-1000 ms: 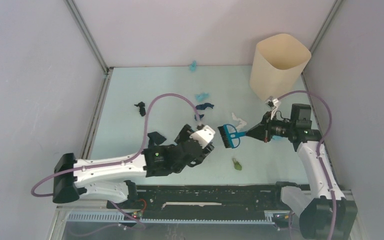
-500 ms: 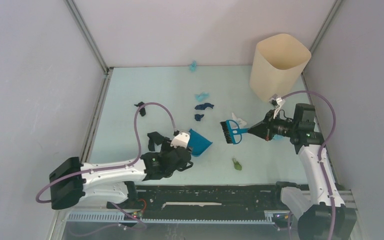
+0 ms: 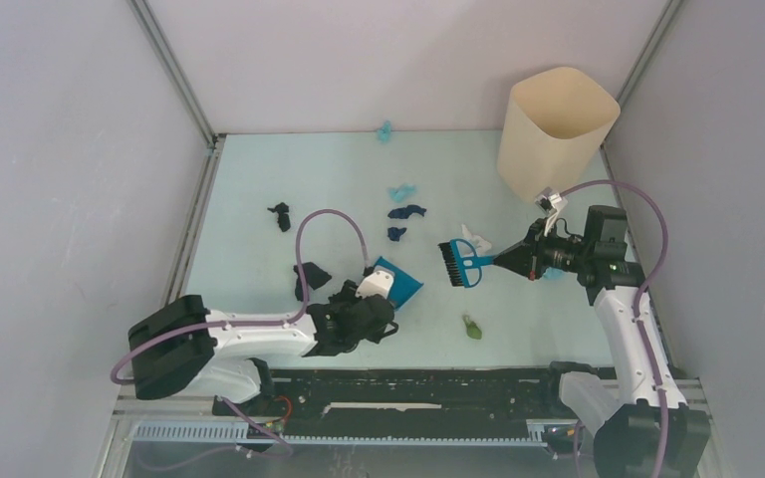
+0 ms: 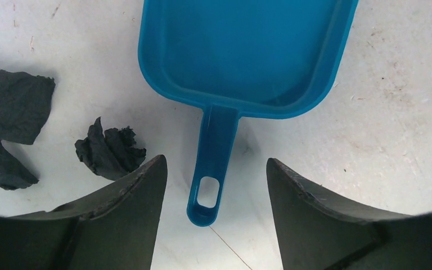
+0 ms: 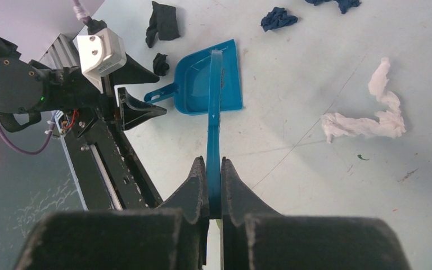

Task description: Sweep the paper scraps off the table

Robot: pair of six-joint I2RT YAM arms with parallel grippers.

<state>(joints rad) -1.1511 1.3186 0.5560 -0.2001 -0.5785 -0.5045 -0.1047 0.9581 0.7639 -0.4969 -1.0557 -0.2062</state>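
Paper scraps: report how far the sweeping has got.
Done: nothing swept; the dustpan lies empty. In hand: right gripper shut on the brush; left gripper open astride the dustpan handle, not gripping. Left: the paper scraps scattered over the table.

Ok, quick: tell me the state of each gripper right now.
Left gripper: open, jaws on either side of the dustpan handle, not gripping it.
Right gripper: shut on the brush handle.

Left arm (image 3: 259, 334) pulled back toward base; dustpan (image 3: 399, 283) now uncovered, handle between parted fingers (image 4: 126, 214).
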